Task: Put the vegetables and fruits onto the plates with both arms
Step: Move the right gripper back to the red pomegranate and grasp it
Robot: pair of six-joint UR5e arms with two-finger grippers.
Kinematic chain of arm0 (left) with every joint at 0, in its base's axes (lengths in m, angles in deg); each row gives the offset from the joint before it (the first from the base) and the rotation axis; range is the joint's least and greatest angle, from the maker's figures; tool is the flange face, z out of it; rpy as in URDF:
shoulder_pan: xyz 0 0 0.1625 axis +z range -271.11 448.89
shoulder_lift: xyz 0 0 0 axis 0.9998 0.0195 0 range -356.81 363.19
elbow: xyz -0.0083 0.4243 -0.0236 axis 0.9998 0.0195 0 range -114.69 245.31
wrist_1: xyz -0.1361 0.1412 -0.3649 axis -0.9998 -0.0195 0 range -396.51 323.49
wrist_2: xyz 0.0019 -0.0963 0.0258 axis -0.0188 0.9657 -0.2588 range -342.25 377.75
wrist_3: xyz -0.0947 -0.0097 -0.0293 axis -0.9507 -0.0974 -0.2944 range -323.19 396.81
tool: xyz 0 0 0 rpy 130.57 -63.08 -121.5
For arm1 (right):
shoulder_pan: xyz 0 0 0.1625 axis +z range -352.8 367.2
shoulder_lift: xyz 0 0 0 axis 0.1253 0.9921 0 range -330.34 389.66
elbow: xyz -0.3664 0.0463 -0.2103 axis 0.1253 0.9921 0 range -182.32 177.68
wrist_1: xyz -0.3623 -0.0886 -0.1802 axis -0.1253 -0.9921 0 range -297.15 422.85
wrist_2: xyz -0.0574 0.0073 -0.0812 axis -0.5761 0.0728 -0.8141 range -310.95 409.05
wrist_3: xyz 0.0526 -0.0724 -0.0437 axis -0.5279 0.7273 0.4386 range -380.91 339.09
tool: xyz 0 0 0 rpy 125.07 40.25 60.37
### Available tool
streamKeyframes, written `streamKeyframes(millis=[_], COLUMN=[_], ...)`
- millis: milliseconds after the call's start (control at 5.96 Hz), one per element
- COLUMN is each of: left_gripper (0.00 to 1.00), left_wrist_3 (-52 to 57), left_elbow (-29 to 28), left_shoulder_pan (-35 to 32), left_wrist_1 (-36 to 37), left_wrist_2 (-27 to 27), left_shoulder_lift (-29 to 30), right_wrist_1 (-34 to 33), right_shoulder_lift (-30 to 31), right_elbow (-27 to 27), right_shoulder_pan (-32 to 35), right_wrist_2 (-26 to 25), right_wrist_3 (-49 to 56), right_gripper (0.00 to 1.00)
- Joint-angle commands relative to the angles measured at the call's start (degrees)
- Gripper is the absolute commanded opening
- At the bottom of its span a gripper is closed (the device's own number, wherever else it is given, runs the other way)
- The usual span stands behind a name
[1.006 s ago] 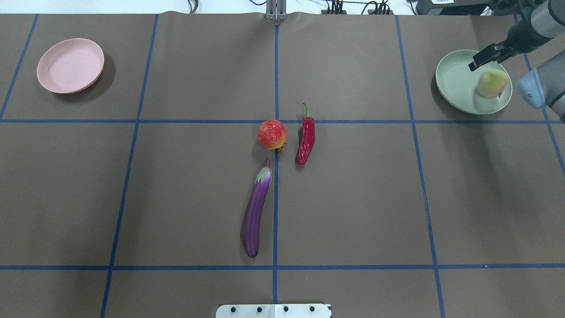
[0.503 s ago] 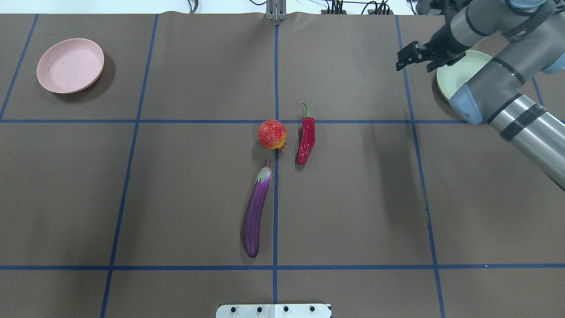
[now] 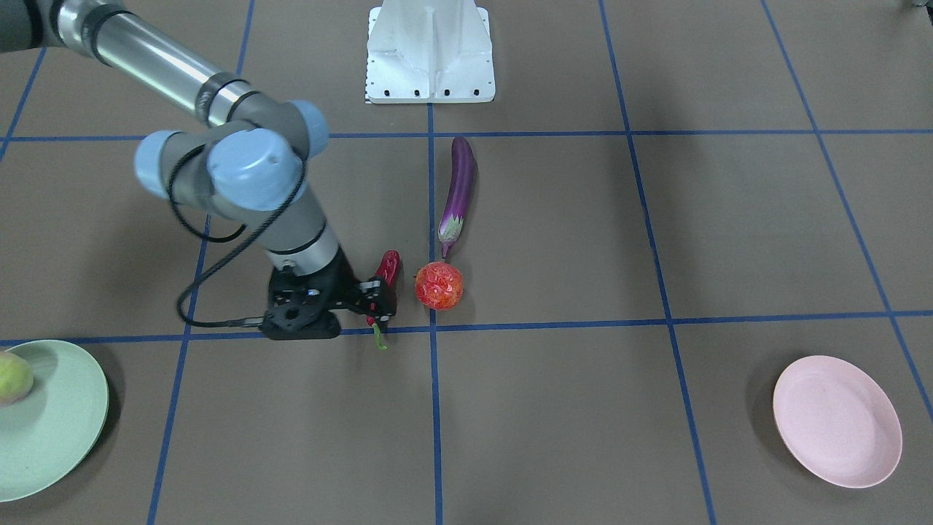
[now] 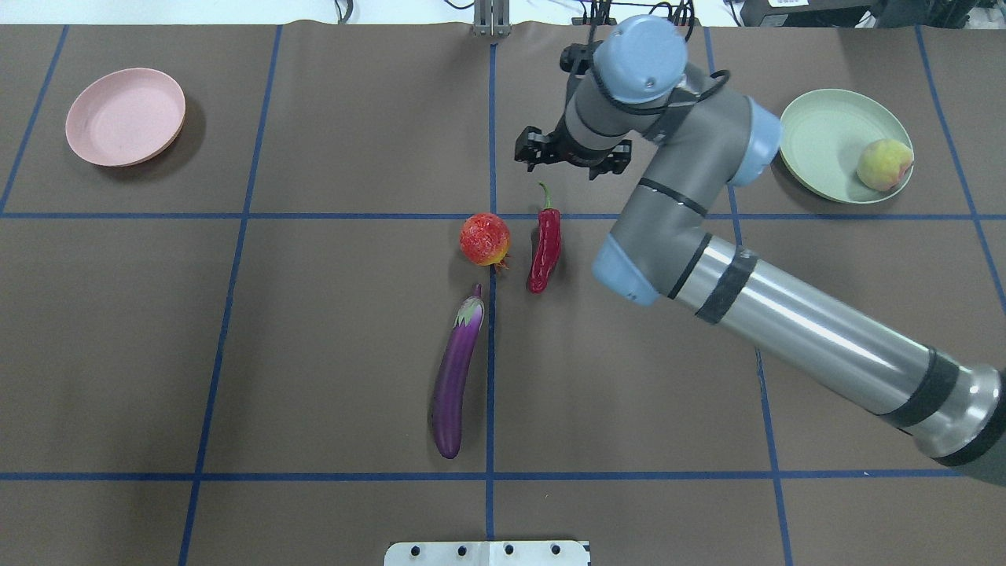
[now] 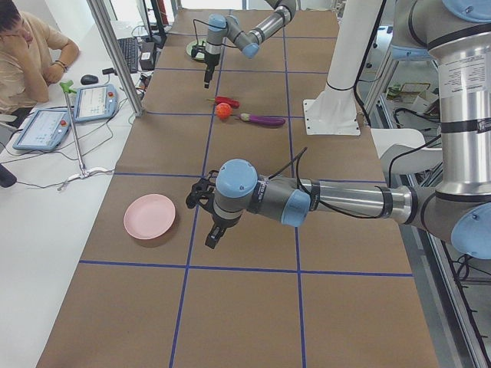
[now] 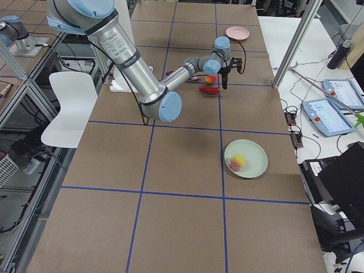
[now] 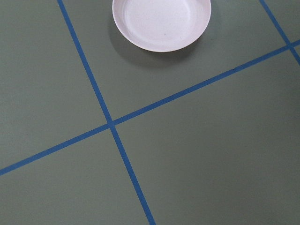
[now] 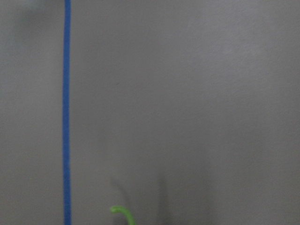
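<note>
Overhead exterior view, nearest the robot: the eggplant (image 4: 454,377) lies alone by the centre line, and just past it the red fruit (image 4: 485,238) sits close beside the chili (image 4: 545,250) — a jaw coming down on that side could nudge the round fruit and set it rolling. Farther out, the right gripper (image 3: 380,305) hangs at the chili's thin green stem end rather than over its body, so a pinch there might slip off. Its jaws are parted, and so are those of the left gripper (image 5: 212,238) near the pink plate (image 4: 126,116) — the peach (image 4: 883,164) already rests on the green plate (image 4: 817,149).
</note>
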Motion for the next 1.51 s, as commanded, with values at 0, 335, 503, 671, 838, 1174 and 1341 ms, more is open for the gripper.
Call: streamKeyframes(millis=[0,335,503,671,838,1174,1341], left_gripper=[1.00,1.00,1.00,1.00,1.00,1.00,1.00], left_wrist_3=[0.00,0.09,0.09,0.00,0.00,-0.09,0.00], left_elbow=[-0.75,-1.90,-2.08,-2.08,-2.08,-2.08,-2.08], left_shoulder_pan=[0.39,0.56,0.56,0.56,0.56,0.56,0.56], left_wrist_1=[0.01,-0.51,-0.52,-0.60,-1.65,-2.36,-2.45], left_wrist_2=[0.06,0.07,0.07,0.07,0.07,0.07,0.07], left_shoulder_lift=[0.03,0.03,0.11,0.11,0.11,0.03,0.03], right_wrist_1=[-5.47,-5.56,-6.78,-7.74,-7.58,-7.23,-7.05], right_shoulder_lift=[-5.83,-6.21,-6.03,-6.12,-6.20,-5.94,-5.94], right_elbow=[0.95,2.45,2.45,2.45,2.63,2.89,3.50], right_shoulder_pan=[-6.02,-8.85,-9.29,-9.82,-10.52,-10.88,-11.23], right_wrist_2=[-6.67,-10.63,-10.83,-12.31,-13.46,-13.99,-14.69], right_wrist_3=[-3.54,-3.31,-2.52,-1.12,-0.24,-0.23,-0.14], right_gripper=[1.00,1.00,1.00,0.98,0.94,0.92,0.88])
